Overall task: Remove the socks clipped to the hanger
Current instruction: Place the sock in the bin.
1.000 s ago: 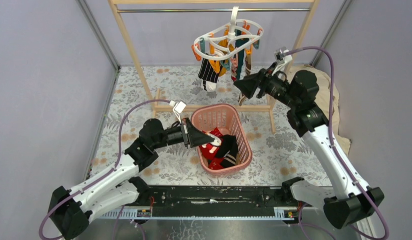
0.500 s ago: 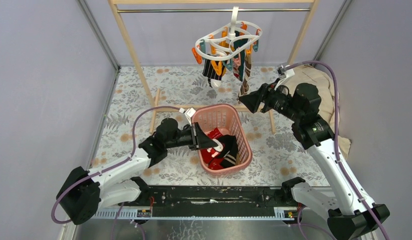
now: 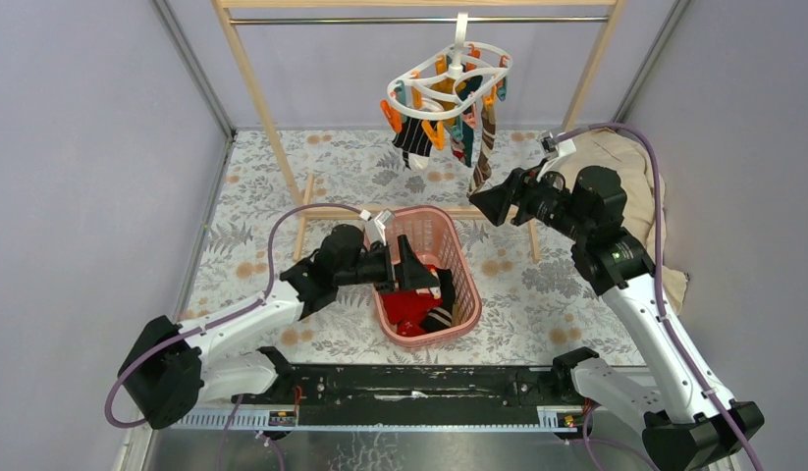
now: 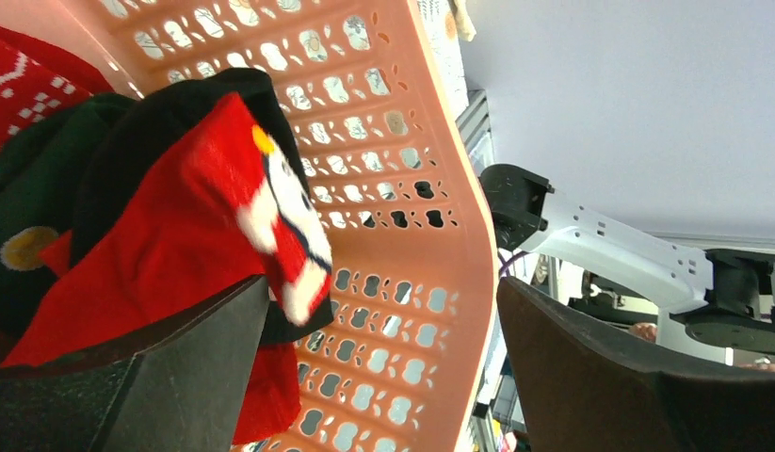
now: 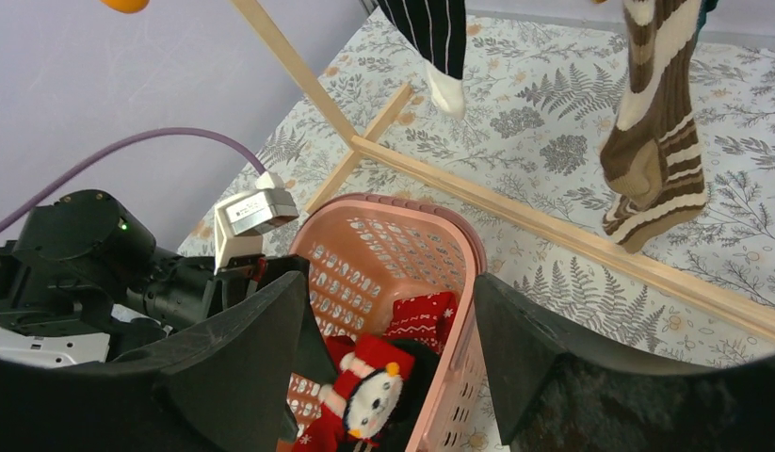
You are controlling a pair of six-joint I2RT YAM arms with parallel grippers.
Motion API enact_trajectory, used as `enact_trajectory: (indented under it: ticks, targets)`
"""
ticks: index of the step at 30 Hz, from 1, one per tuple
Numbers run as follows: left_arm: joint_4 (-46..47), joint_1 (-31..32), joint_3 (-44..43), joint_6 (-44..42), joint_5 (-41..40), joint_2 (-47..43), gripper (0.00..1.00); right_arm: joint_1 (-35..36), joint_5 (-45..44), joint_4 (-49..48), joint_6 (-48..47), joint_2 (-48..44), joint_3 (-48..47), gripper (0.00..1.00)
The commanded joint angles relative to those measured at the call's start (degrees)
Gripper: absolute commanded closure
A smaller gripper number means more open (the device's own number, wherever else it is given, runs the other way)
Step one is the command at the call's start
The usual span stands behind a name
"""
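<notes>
- In the lower middle of the top view, the left gripper [image 3: 411,267] is seen over the pink basket [image 3: 441,234]. Its fingers are spread wide and nothing is gripped.
- A red sock [image 4: 176,245] with a snowman face is seen lying in the basket on top of dark socks. It seems to be let go, so that step looks done.
- Right of the middle, the right gripper [image 3: 481,201] is held up in the air. Its fingers are parted too, and nothing is held.
- In the upper middle, the white hanger [image 3: 449,78] is hung on the wooden rack [image 3: 250,88]. Several socks [image 3: 449,137] are still clipped under it, so the task looks only partly done.
- A brown-and-white striped sock [image 5: 652,122] is hung lowest and nearest the right gripper. It looks soft and floppy.
- Next, this sock is probably to be pinched and pulled down until its clip lets go.
</notes>
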State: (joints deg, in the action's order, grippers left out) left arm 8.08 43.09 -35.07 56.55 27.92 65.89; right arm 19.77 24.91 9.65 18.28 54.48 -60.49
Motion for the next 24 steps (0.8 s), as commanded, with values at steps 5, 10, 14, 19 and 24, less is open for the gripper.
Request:
enact_trajectory:
  ticks: [5, 10, 14, 19, 24]
  targets:
    - [-14.95, 1.11, -8.78, -6.38, -6.19, -3.15, 0.01, 0.27, -0.74, -1.14, -1.07, -0.87, 0.09, 0.26]
    - [-20.14, 1.33, -13.36, -7.89, -7.77, -5.28, 0.01, 0.27, -0.96, -1.17, -1.1, -0.95, 0.28, 0.26]
    - [-22.67, 1.4, -15.92, -8.45, -8.3, -6.66, 0.01, 0.22, -0.93, -1.14, -1.13, -0.95, 0.33, 0.26]
    - [-23.73, 1.39, -17.52, -8.57, -8.53, -8.64, 0.01, 0.2, -0.94, -1.12, -1.1, -0.89, 0.16, 0.26]
    - [-23.87, 1.41, -17.96, -8.64, -8.9, -9.96, 0.01, 0.25, -1.0, -1.19, -1.07, -0.56, 0.06, 0.26]
